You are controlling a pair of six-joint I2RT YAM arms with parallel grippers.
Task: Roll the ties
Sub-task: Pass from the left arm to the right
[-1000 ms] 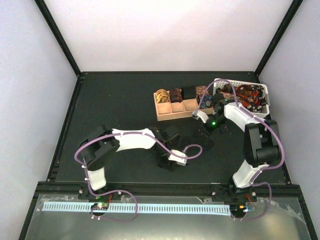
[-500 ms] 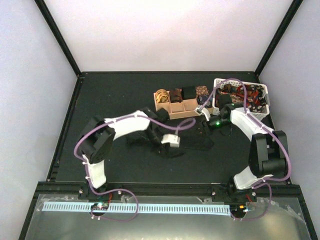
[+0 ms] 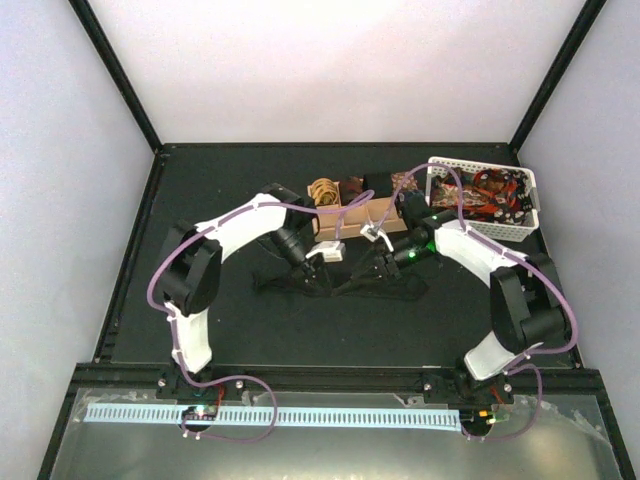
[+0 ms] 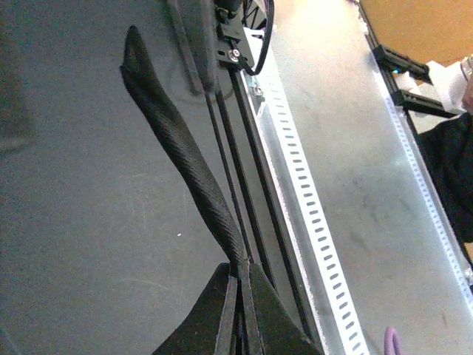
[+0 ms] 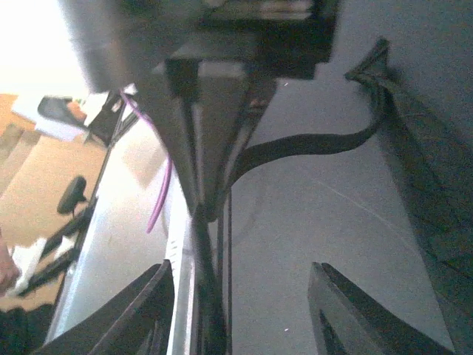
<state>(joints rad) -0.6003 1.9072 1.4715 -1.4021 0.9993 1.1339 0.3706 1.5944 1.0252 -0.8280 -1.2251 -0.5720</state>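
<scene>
A long black tie (image 4: pixel 181 144) is pinched partway along in my left gripper (image 4: pixel 242 275), which is shut on it. The strip runs from the jaws down to the mat. In the top view the left gripper (image 3: pixel 312 270) is in front of the tray and the tie (image 3: pixel 285 286) trails over the mat on both sides. My right gripper (image 3: pixel 362 276) is open and empty just right of the left one. In the right wrist view its fingers (image 5: pixel 159 310) stand wide apart, with the tie (image 5: pixel 310 144) curving ahead.
A tan wooden tray (image 3: pixel 352 218) at the back holds rolled ties, among them gold (image 3: pixel 323 190) and brown (image 3: pixel 352 187). A white perforated basket (image 3: pixel 530 195) at the back right holds several loose ties. The mat's near edge rail (image 4: pixel 310 214) runs along the front.
My left gripper has moved away from the arm bases toward the tray, holding the black tie partway along. My right gripper has moved left and nearer, close to the left one.
</scene>
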